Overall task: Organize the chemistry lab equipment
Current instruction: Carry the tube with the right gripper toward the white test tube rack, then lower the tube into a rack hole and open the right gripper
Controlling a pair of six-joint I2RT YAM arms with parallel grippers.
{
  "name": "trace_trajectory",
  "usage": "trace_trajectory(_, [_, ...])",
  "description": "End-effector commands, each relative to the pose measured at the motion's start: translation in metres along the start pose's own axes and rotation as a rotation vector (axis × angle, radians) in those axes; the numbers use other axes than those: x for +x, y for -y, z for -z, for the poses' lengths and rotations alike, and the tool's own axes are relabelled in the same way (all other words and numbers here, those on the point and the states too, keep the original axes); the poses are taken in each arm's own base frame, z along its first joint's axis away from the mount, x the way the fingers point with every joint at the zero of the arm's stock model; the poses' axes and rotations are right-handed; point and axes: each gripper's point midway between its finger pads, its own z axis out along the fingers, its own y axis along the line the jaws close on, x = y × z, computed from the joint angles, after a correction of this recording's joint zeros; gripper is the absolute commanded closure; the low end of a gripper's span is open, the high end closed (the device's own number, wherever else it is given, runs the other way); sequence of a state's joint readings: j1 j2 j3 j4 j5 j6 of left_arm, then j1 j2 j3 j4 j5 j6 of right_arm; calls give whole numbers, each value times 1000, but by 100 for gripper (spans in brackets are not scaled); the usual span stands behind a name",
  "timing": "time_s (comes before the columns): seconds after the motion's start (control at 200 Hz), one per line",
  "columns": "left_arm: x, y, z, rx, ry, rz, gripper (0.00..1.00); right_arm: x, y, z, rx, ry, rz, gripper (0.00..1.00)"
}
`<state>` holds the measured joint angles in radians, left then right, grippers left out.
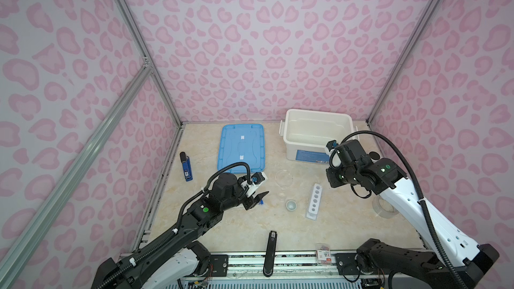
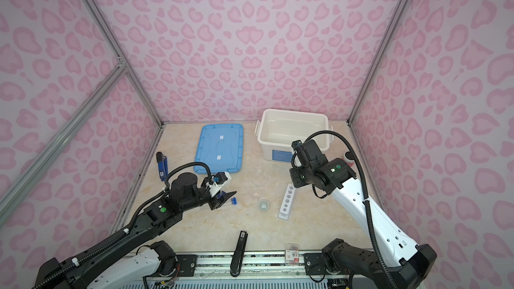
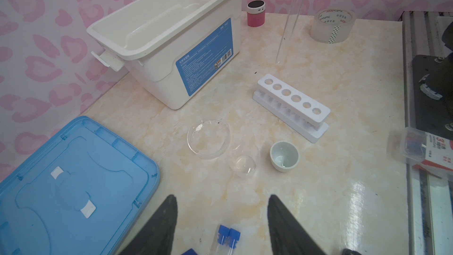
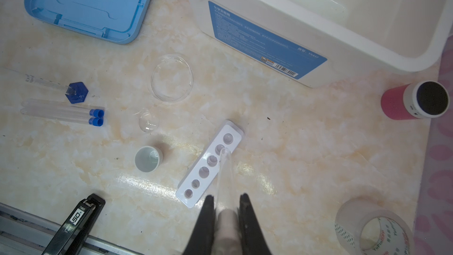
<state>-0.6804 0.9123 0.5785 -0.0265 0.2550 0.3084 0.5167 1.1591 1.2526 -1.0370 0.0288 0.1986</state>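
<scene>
Both top views: white holed rack (image 1: 314, 201) stands empty on the counter (image 1: 222, 232); white bin (image 1: 317, 132) empty.
Left wrist: left claw (image 3: 221, 199) wide, holding nothing, over two blue-capped test tubes (image 3: 228, 236) lying flat.
Right wrist: right claw (image 4: 226, 202) pinches a clear tube (image 4: 224, 172), tip over the rack, not seated.
Barely begun, I judge: glass dish (image 4: 171, 77), pale cup (image 4: 148, 159) and blue-based cylinder (image 4: 73, 89) unsorted.
</scene>
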Motion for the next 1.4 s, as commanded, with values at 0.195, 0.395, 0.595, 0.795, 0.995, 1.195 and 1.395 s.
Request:
trace_trajectory(0.195, [-7, -2, -3, -1, 33, 0, 39, -1, 4, -9, -1, 9, -23, 91])
trace_trajectory(0.395, [-7, -2, -3, -2, 31, 0, 39, -3, 6, -11, -6, 15, -28, 90])
trace_trajectory(0.595, [-7, -1, -3, 0, 32, 0, 39, -3, 4, -18, -19, 17, -33, 90])
trace_trajectory(0.795, [-6, -1, -4, 1, 29, 1, 39, -3, 4, -27, -11, 11, -28, 90])
trace_trajectory(0.995, [-5, -1, -5, 3, 25, 3, 40, -1, 3, -35, -8, 1, -22, 90])
trace_trajectory(1.195, [-4, -1, -6, 4, 23, 3, 40, 0, 4, -41, -6, 5, -24, 90])
trace_trajectory(1.395, [-4, -1, -6, 7, 24, 2, 40, 3, 3, -47, -3, -6, -23, 91])
